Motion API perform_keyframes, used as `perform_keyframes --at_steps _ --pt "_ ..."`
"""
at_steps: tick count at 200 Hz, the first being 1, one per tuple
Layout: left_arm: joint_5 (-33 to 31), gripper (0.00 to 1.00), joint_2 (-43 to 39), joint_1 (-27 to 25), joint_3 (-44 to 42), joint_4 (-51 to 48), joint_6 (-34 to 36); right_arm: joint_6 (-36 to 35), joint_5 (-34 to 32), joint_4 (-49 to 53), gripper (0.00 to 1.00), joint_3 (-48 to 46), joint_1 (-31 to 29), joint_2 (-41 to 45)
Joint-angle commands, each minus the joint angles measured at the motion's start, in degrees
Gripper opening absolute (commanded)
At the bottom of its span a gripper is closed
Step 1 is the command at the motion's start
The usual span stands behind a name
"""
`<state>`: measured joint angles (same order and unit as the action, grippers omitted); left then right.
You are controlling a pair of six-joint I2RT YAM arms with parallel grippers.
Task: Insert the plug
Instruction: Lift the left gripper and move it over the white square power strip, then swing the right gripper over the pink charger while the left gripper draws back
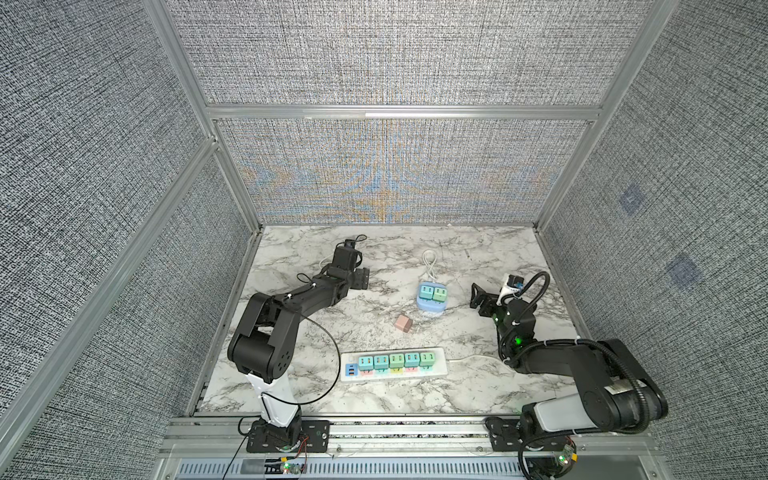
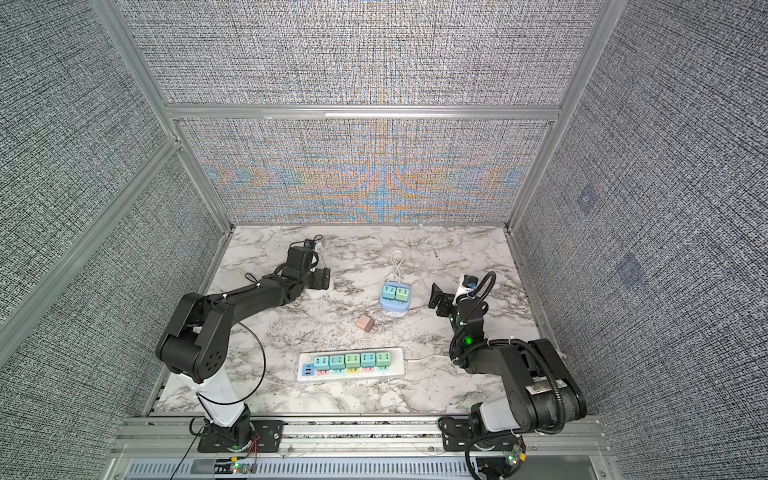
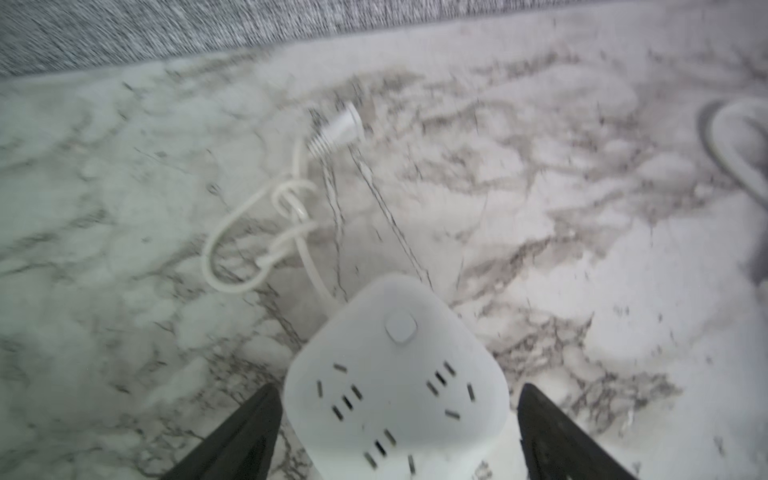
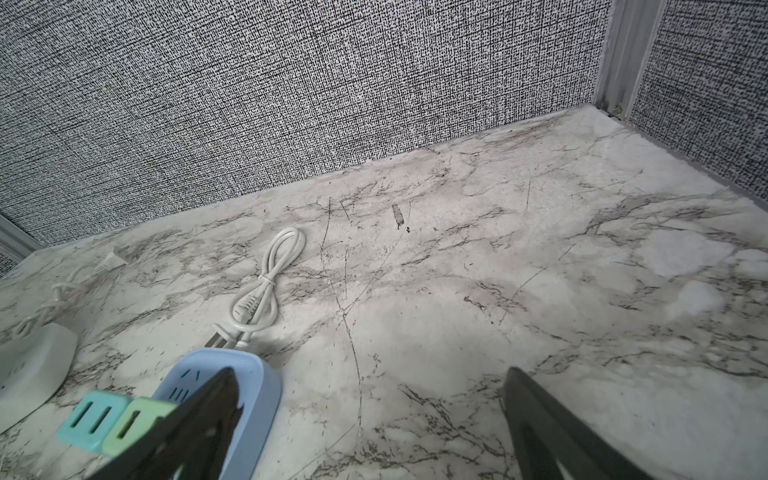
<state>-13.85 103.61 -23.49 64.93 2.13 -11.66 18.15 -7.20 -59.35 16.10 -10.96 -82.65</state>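
Note:
A loose pink plug (image 1: 403,323) (image 2: 366,323) lies on the marble table between a blue socket block (image 1: 431,307) and a long white power strip (image 1: 392,365). My left gripper (image 3: 397,388) (image 1: 360,278) hangs open at the back left. Its fingers stand on either side of a white socket cube (image 3: 395,374), with a gap showing at each side. My right gripper (image 4: 370,374) (image 1: 482,299) is open and empty, just right of the blue socket block (image 4: 257,374). That block carries a teal plug (image 4: 89,419) and a green plug (image 4: 137,415).
The power strip near the front edge holds several teal and green plugs. The white cube's knotted cord ends in a pronged plug (image 3: 340,124) toward the back wall. The blue block's bundled white cord (image 1: 430,264) lies behind it. Fabric walls enclose three sides.

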Motion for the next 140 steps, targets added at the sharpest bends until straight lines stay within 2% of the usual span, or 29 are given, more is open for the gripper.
perform_keyframes --at_steps 1,20,59,90,112,140 --pt "-8.14 0.92 3.6 0.11 4.34 1.12 -2.78 0.07 0.08 0.16 0.99 0.38 -0.03 -0.22" --pt "-11.64 0.92 8.25 0.56 10.58 -3.55 -5.91 0.09 0.08 0.33 0.99 0.39 -0.03 -0.14" --pt "-9.88 0.91 15.34 0.68 18.85 -9.7 -11.03 0.07 0.17 0.39 0.99 0.57 -0.03 -0.23" --pt "-6.54 0.9 17.48 0.63 19.61 -9.98 -13.0 0.03 0.26 0.47 0.99 0.58 -0.03 -0.26" --pt "-6.56 0.89 18.84 0.64 19.54 -10.29 -13.64 -0.03 0.35 0.55 1.0 0.6 -0.03 -0.25" --pt "-4.9 0.82 20.2 0.63 19.64 -10.88 -13.48 -0.01 0.43 0.63 1.0 0.63 -0.03 -0.26"
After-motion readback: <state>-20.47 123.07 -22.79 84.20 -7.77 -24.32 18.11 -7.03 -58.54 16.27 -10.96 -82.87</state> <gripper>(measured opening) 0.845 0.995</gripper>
